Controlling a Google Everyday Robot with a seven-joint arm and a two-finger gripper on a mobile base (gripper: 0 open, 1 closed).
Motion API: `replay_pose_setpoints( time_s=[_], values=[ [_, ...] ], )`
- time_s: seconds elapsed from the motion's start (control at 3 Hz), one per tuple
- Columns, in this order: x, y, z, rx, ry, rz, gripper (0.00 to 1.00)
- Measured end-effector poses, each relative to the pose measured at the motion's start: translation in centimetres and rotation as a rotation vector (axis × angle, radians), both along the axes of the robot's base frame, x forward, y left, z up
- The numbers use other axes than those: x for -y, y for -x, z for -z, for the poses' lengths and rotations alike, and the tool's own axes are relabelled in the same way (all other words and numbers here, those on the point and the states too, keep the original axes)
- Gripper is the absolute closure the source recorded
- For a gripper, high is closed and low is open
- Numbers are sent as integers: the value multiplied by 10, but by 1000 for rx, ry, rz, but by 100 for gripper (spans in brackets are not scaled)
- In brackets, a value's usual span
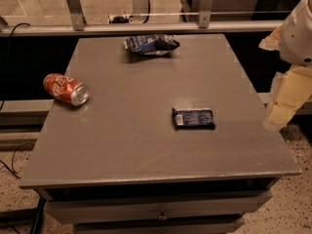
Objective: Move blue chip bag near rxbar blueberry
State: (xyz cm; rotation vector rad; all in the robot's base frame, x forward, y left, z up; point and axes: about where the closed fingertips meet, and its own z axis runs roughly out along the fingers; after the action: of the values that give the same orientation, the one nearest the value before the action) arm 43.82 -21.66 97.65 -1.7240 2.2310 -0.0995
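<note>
A gray table (131,145) holds three items. The snack bar (193,118), dark blue with a pale label at its left end, lies flat right of the table's center. The blue chip bag (150,44), crumpled and shiny, sits well apart from the bar, beyond it at the far edge. A red soda can (66,88) lies on its side far to the bar's left. The robot's gripper (285,99) hangs off the table's edge to the bar's right, holding nothing; it is wide open.
</note>
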Motion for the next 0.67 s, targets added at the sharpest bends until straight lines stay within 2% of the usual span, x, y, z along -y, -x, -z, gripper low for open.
replay_pose_setpoints(
  time_s=[0.33,0.67],
  values=[
    [0,0,0,0,0,0,0],
    [-6,-22,6,34,-9,-27,0]
  ],
)
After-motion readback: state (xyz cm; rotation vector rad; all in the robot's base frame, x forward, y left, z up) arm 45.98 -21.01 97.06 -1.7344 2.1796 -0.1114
